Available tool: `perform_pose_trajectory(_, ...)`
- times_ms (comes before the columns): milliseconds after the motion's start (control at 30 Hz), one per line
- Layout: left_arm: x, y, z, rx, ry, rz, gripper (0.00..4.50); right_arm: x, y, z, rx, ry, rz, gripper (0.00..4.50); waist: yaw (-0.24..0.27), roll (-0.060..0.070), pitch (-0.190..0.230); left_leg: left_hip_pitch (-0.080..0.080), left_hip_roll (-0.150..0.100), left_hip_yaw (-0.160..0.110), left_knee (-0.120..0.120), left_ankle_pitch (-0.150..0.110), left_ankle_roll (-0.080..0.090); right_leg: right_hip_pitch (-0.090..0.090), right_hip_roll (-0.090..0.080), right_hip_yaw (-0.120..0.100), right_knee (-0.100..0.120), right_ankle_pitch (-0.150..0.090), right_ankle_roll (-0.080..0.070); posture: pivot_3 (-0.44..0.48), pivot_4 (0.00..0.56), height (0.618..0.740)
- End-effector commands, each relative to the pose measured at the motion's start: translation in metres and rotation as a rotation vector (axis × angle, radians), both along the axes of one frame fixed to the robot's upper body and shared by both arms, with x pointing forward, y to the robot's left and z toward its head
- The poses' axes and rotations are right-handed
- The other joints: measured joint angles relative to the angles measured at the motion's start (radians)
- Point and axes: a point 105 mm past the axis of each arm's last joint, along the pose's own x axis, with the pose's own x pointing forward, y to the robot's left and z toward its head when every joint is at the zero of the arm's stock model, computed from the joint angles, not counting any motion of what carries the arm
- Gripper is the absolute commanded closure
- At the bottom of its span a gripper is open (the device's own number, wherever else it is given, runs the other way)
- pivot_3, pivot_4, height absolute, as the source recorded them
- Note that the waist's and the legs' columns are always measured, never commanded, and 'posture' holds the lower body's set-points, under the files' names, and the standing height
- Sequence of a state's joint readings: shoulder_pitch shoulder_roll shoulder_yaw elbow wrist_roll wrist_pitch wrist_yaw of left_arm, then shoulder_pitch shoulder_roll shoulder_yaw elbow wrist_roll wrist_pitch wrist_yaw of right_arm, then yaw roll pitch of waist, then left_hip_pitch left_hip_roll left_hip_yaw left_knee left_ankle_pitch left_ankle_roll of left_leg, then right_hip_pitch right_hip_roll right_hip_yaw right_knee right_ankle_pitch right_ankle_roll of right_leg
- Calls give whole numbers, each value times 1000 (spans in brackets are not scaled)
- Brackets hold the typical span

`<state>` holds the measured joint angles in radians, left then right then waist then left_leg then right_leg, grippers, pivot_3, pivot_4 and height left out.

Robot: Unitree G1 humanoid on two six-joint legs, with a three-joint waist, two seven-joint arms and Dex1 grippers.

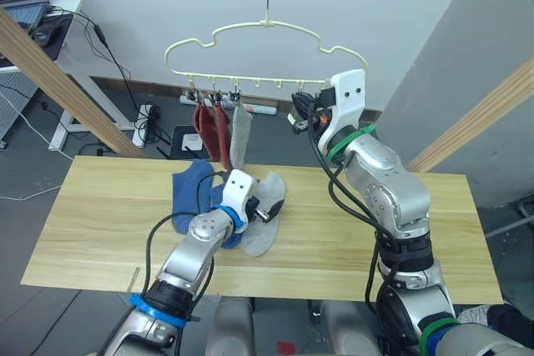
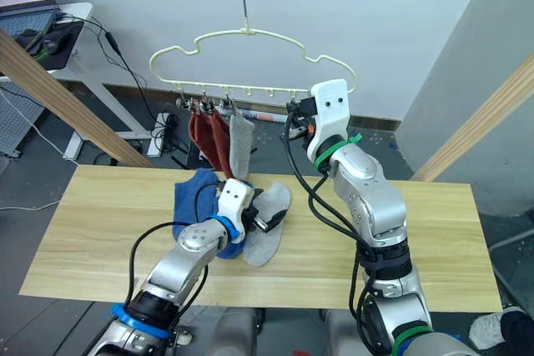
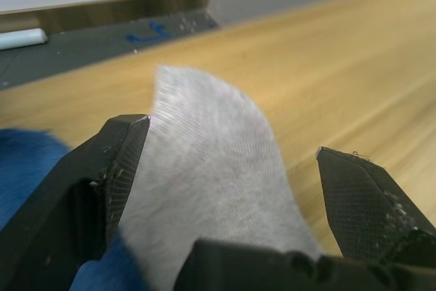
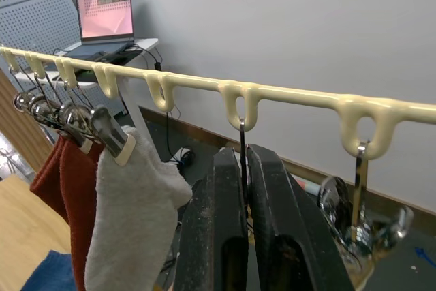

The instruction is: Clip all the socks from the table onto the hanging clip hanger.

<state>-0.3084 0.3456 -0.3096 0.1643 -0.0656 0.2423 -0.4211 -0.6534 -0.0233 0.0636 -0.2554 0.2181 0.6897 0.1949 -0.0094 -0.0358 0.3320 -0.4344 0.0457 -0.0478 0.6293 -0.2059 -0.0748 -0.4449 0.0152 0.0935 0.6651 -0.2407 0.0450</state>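
The cream clip hanger (image 1: pixel 265 37) hangs above the table's (image 1: pixel 400 231) far edge. Two rust red socks (image 1: pixel 209 129) and one light grey sock (image 1: pixel 241 132) hang from its left clips. On the table lie blue socks (image 1: pixel 192 193) and a second grey sock (image 1: pixel 265 224). My left gripper (image 3: pixel 235 141) is open low over that grey sock (image 3: pixel 204 175), one finger on each side of its raised end. My right gripper (image 4: pixel 245 161) is up at the hanger's bar (image 4: pixel 293 97), shut on the wire of an empty clip (image 4: pixel 242 142). Another empty clip (image 4: pixel 357 216) hangs beside it.
Slanted round wooden poles (image 1: pixel 58 81) (image 1: pixel 476 118) stand at both sides of the table. Behind, on the left, a white desk (image 1: pixel 62 35) holds a laptop (image 4: pixel 105 13). Cables and a power strip (image 1: pixel 143 122) lie on the floor.
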Motion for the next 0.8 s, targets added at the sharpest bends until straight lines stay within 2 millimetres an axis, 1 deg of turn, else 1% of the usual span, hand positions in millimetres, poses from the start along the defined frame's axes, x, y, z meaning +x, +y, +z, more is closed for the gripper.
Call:
perform_pose_trajectory(33,-4,-2,-26,96,47,-55,29,-2,-5,-2,-6,9,-19,4500,-4,0,0,0,0,0,0,0,0,0,0,0,0,0,0,17,326,740)
perform_pose_trajectory(100,-10,4,-44,161,94,-83,429,-2,-7,-3,-12,8,-28,4500,-7,1,-1,0,0,-1,0,0,0,0,0,-1,1,0,1,8,323,740)
perform_pose_trajectory(133,-12,6,-48,169,102,-89,641,-2,-7,-3,-13,8,-30,4500,-8,1,-1,1,0,-1,0,0,0,1,0,-2,1,-2,3,8,323,740)
perform_pose_trajectory(167,-14,7,-49,153,113,-88,967,-2,-8,-2,-13,8,-32,4500,-10,1,-2,2,0,-1,0,0,0,3,0,-2,0,-2,3,8,323,740)
perform_pose_trajectory(200,-15,6,-48,122,119,-86,1094,-2,-8,-2,-13,8,-34,4500,-14,1,-4,2,0,-1,1,0,0,3,0,-1,0,-2,3,4,321,740)
perform_pose_trajectory(233,-16,5,-47,82,134,-78,1521,-2,-9,-2,-13,8,-35,4500,-17,1,-5,2,0,-1,1,0,0,4,0,-1,0,-2,3,4,321,740)
perform_pose_trajectory(367,-19,1,-43,13,158,-68,2678,-3,-9,-2,-18,6,-33,4500,-19,2,-6,3,0,-2,1,0,0,4,0,-1,1,-2,3,13,313,740)
perform_pose_trajectory(467,-18,-4,-34,-76,169,-51,3592,-3,-9,-3,-36,2,-21,4500,-19,2,-6,3,0,-2,1,0,0,4,0,-1,0,-2,3,16,308,740)
perform_pose_trajectory(567,-13,-14,-4,-224,114,-39,4486,-2,-11,-7,-32,43,-13,4500,-19,2,-6,2,-1,-1,1,0,0,4,-1,-1,0,-2,3,21,303,740)
perform_pose_trajectory(633,-10,-18,21,-316,43,-40,4486,0,-14,-9,2,109,-17,4500,-19,2,-6,2,0,-2,1,0,0,4,0,-2,0,-2,3,24,300,740)
perform_pose_trajectory(667,-10,-19,30,-346,22,-41,4486,0,-15,-9,16,133,-18,4500,-18,2,-6,2,0,-2,1,0,0,4,0,-2,0,-2,3,24,300,740)
perform_pose_trajectory(733,-12,-23,57,-416,-73,-51,4486,4,-22,-7,116,229,-38,4500,-19,2,-6,2,0,-3,1,0,0,4,0,-3,1,-2,3,26,295,740)
perform_pose_trajectory(800,-13,-22,81,-467,-168,-35,4486,3,-24,-7,163,293,-32,4500,-18,2,-6,2,0,-3,1,0,0,4,0,-3,1,-1,3,26,296,740)
